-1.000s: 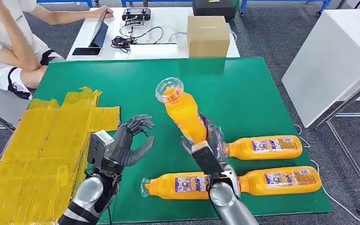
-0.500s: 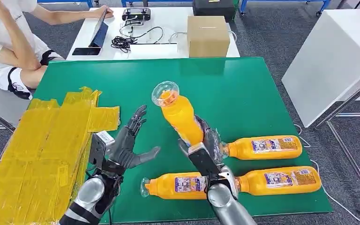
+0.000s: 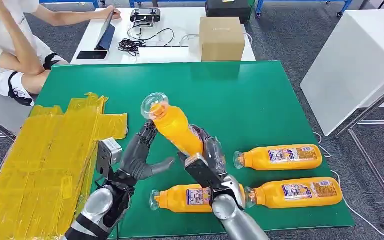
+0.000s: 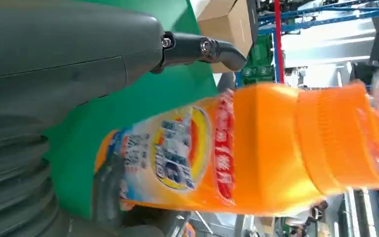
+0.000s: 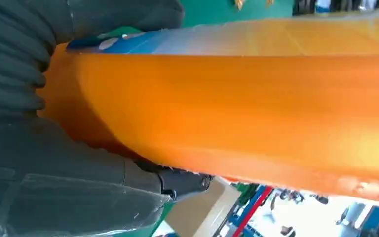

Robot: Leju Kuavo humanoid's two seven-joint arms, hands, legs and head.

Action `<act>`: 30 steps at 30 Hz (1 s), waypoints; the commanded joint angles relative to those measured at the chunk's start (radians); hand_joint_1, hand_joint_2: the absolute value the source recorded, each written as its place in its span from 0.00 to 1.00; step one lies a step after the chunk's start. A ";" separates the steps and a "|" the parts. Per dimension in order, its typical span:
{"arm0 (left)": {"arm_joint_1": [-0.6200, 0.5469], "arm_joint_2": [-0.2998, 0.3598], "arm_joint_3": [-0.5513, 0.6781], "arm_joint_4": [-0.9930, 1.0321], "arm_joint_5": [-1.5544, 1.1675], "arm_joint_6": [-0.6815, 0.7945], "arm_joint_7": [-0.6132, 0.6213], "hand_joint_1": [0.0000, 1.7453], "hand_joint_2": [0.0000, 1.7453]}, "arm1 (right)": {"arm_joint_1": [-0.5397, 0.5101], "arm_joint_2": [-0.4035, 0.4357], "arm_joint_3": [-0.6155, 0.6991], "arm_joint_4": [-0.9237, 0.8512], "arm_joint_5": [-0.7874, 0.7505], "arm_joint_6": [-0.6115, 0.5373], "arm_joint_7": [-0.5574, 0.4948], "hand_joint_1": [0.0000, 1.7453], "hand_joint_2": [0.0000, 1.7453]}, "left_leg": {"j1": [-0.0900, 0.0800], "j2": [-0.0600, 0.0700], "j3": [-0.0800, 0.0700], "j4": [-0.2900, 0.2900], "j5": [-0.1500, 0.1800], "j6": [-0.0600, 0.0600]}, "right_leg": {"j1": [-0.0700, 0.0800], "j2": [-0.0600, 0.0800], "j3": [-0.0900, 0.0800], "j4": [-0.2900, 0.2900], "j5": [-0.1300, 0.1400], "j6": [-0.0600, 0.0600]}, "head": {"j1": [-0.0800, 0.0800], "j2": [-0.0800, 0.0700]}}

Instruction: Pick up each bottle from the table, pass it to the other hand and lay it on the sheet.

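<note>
My right hand [image 3: 207, 156] grips the lower end of an orange juice bottle [image 3: 176, 127], which leans up and to the left with its clear cap [image 3: 154, 104] on top. My left hand [image 3: 136, 156] is open beside it, fingers spread, fingertips right by the bottle's neck; whether they touch it is unclear. The left wrist view has the labelled bottle [image 4: 256, 148] close in front of the left hand's fingers [image 4: 202, 47]. In the right wrist view the bottle [image 5: 256, 98] lies inside my right hand [image 5: 79, 173]. The yellow sheet [image 3: 45, 160] covers the table's left side.
Three more orange bottles lie on the green table [image 3: 260, 95]: one [image 3: 280, 157] at the right, one [image 3: 296, 192] near the front right, one [image 3: 182, 198] under my right forearm. A seated person [image 3: 10, 55] is at the far left. A cardboard box [image 3: 222, 37] stands behind.
My right hand has carried the bottle left, towards my left hand. The left hand's fingers have uncurled and spread, and now sit beside the bottle.
</note>
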 commanded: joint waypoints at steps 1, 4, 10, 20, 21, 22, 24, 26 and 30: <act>-0.068 0.006 -0.038 0.025 0.035 -0.014 0.003 0.00 1.00 | -0.124 0.047 0.153 0.224 0.070 -0.007 0.016 1.00 1.00 | 0.001 0.003 0.004 0.000 -0.002 -0.001 | 0.001 0.002 0.004 -0.001 -0.001 0.000 | 0.000 0.000; -0.072 0.006 -0.039 0.025 0.046 -0.013 0.001 0.00 1.00 | -0.140 0.057 0.188 0.248 0.081 0.002 0.014 1.00 1.00 | 0.000 0.001 0.001 0.000 0.000 -0.001 | 0.000 0.001 0.001 0.000 0.000 0.000 | 0.000 0.000; -0.081 0.005 -0.038 0.020 0.064 -0.010 -0.007 0.00 1.00 | -0.160 0.067 0.257 0.288 0.107 0.018 0.027 1.00 1.00 | 0.001 0.002 0.003 0.000 -0.001 -0.001 | 0.001 0.001 0.003 -0.001 -0.001 0.000 | 0.000 0.000; -0.055 -0.015 0.017 -0.019 0.110 0.065 -0.051 1.00 1.00 | -0.163 0.052 0.292 0.284 0.111 0.004 0.036 1.00 1.00 | 0.001 -0.001 0.003 0.000 -0.001 -0.001 | 0.001 -0.001 0.004 -0.001 -0.001 0.000 | 0.000 0.000; -0.052 -0.015 0.018 -0.022 0.113 0.068 -0.051 1.00 1.00 | -0.161 0.050 0.291 0.279 0.109 0.002 0.037 1.00 1.00 | 0.001 -0.001 0.002 0.000 -0.001 -0.001 | 0.001 -0.001 0.003 -0.001 -0.001 0.000 | 0.000 0.000; -0.051 -0.014 0.023 -0.024 0.115 0.072 -0.053 1.00 1.00 | -0.160 0.047 0.287 0.275 0.108 -0.003 0.037 1.00 1.00 | 0.001 -0.001 0.004 0.000 -0.001 -0.001 | 0.001 -0.001 0.004 -0.001 -0.002 0.000 | 0.000 0.000; -0.050 -0.013 0.028 -0.025 0.116 0.083 -0.058 1.00 1.00 | -0.157 0.040 0.283 0.265 0.105 -0.008 0.037 1.00 1.00 | 0.002 0.000 0.005 0.000 -0.002 -0.002 | 0.002 -0.001 0.006 -0.002 -0.002 0.000 | 0.000 0.000; -0.046 -0.014 0.042 -0.032 0.113 0.104 -0.069 1.00 1.00 | -0.148 0.030 0.268 0.241 0.099 -0.027 0.038 1.00 1.00 | 0.001 -0.001 0.003 0.000 -0.001 -0.001 | 0.001 -0.002 0.004 -0.001 -0.001 0.000 | 0.000 0.000; -0.046 -0.006 0.055 -0.042 0.092 0.132 -0.086 1.00 1.00 | -0.135 0.021 0.245 0.201 0.089 -0.046 0.034 0.94 1.00 | 0.001 -0.002 0.002 0.000 -0.001 -0.001 | 0.001 -0.002 0.003 -0.001 -0.001 0.000 | 0.000 0.000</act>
